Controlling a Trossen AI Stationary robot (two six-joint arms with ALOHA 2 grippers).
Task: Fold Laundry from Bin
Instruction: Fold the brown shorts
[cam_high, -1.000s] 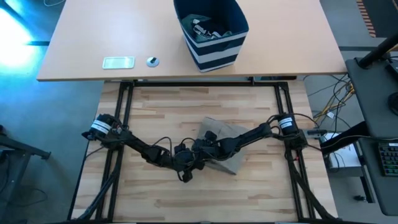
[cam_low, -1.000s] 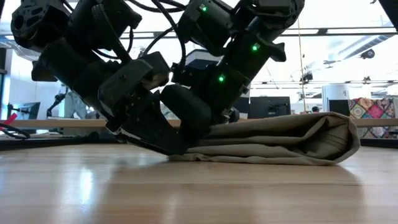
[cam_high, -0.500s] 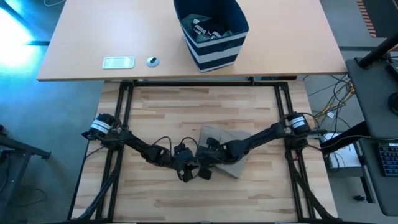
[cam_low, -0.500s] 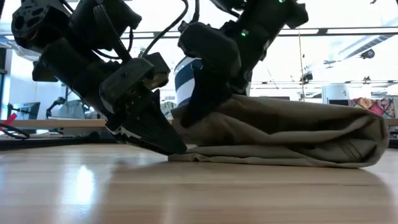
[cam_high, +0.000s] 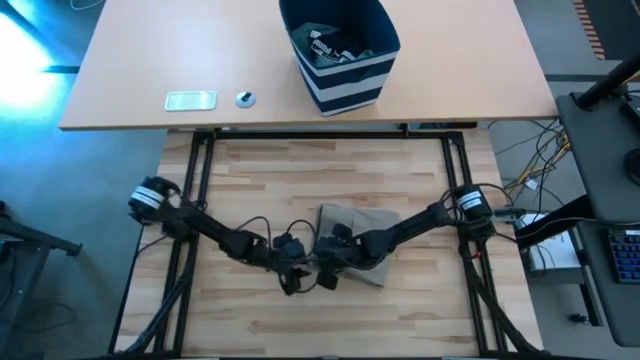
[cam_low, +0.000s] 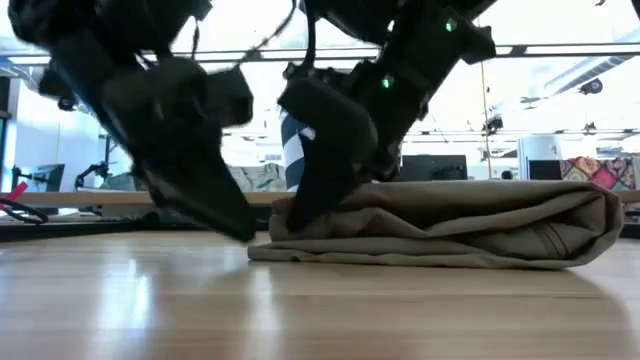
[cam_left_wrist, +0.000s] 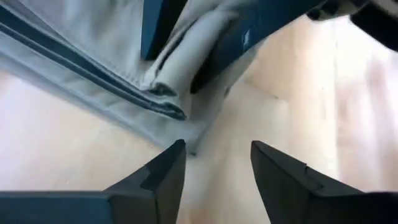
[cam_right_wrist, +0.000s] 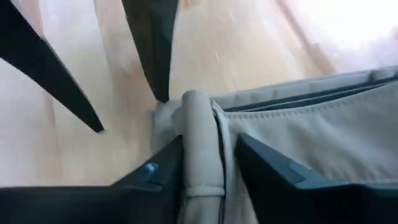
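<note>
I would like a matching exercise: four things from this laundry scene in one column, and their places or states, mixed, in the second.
Things:
1. folded beige cloth garment
2. boxy navy-blue striped fabric bin
3. left gripper
4. right gripper

Places or states:
A. open, empty, beside the cloth's edge
B. lying on the pale wooden table
C. fingers astride a fold of cloth
D. standing on the farther tan table

Pairs: 1-B, 2-D, 3-A, 4-C

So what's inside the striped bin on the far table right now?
Inside the bin, the high view shows a jumble of dark cloth with small grey and white pieces on top. Anything lower down is covered by that top layer and the bin's walls.
</note>
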